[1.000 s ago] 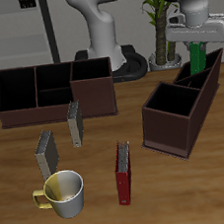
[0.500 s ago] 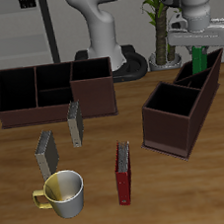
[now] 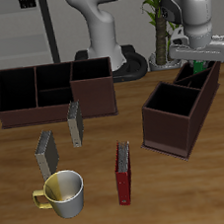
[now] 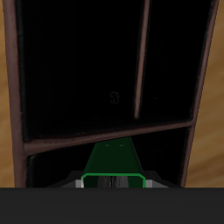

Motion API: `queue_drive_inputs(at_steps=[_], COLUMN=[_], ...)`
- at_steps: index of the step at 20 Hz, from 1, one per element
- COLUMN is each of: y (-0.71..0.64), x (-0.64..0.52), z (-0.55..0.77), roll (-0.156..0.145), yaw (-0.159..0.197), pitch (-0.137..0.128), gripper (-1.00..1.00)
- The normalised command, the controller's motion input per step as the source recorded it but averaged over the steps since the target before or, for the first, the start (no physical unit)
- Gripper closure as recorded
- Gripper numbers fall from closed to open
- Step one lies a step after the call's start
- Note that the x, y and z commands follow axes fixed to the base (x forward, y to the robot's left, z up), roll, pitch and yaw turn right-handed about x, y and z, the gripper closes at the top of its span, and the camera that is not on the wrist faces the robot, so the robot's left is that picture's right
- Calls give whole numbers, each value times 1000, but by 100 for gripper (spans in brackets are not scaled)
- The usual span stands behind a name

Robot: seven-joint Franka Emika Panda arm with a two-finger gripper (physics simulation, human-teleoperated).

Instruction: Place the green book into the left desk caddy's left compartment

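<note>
The green book [image 3: 194,70] hangs upright in my gripper [image 3: 196,63], which is shut on its top edge. Most of the book is sunk inside the low back end of the left desk caddy [image 3: 172,128], away from its tall square bin [image 3: 170,99]; only a sliver of green shows above the wall. In the wrist view the book [image 4: 112,159] hangs from the gripper [image 4: 112,180] over the caddy's dark inside, framed by its brown wall [image 4: 17,87], with a thin divider [image 4: 141,61] between two long slots. I cannot tell which slot holds the book.
A second dark brown caddy [image 3: 92,98] stands broadside at the back. Two grey books [image 3: 76,124] [image 3: 46,152], a red book [image 3: 124,173] and a pale yellow mug [image 3: 62,194] stand nearer the front edge. A green plant [image 3: 157,19] stands behind the left caddy.
My gripper has come down with the green book. The book has sunk deeper into the caddy, and less green shows above the wall.
</note>
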Motion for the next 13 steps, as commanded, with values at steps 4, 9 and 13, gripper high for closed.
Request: queue_drive_inputs(at_steps=[4,9,13], y=[-76,-106,-181], x=[40,-40,-213], z=[-40,93,239], roll=[-32,11,16], yaw=[-19,-10,28], pitch=[45,-5,-55], gripper=[-100,-100,-100])
